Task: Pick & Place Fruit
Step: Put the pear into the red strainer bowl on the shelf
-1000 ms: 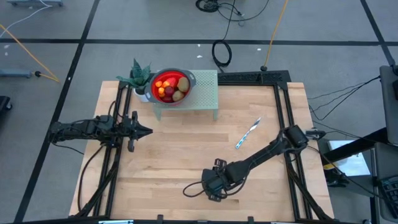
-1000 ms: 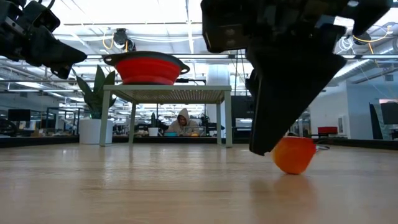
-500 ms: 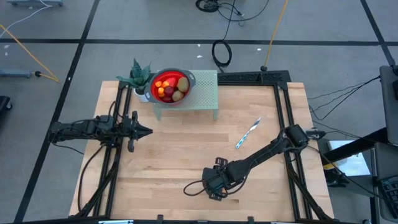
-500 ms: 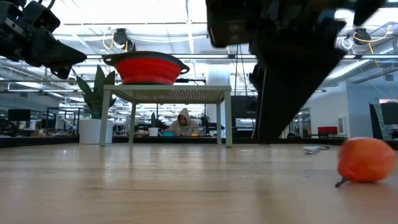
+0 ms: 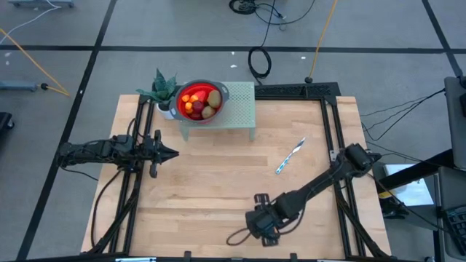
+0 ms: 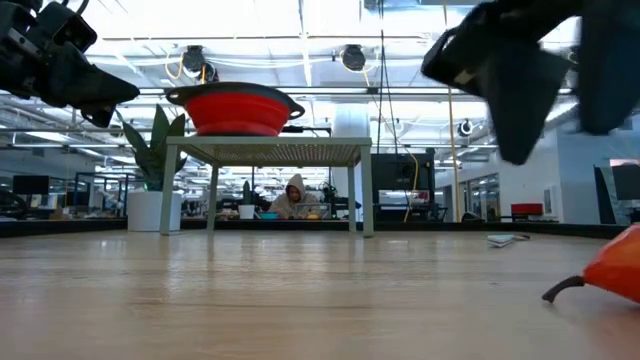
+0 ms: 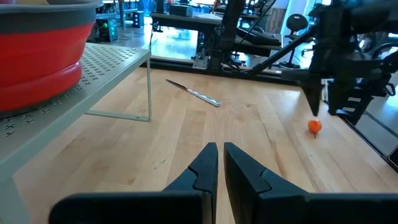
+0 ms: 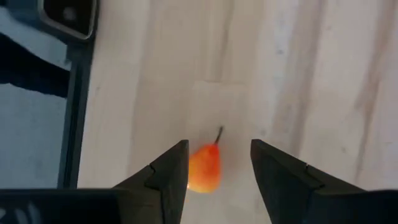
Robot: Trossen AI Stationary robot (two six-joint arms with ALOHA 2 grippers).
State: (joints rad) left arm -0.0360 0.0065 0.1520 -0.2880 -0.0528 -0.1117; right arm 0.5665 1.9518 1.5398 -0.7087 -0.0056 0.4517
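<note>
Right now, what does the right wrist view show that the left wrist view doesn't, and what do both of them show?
Only the right wrist view shows a close view from above of the orange fruit, whose dark stem is visible. Only the left wrist view shows the red bowl on the perforated stand, the blue-and-white stick, and the left tool nearly shut, holding nothing. Both show the right tool open above the same orange fruit lying on the wooden table.

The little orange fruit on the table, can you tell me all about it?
The orange fruit is small and pear-shaped, orange shading to red, smooth like plastic, with a thin dark stem. It lies on its side on the bare wooden table, near the front edge. The right gripper is above it, fingers open on either side, not touching it.
</note>
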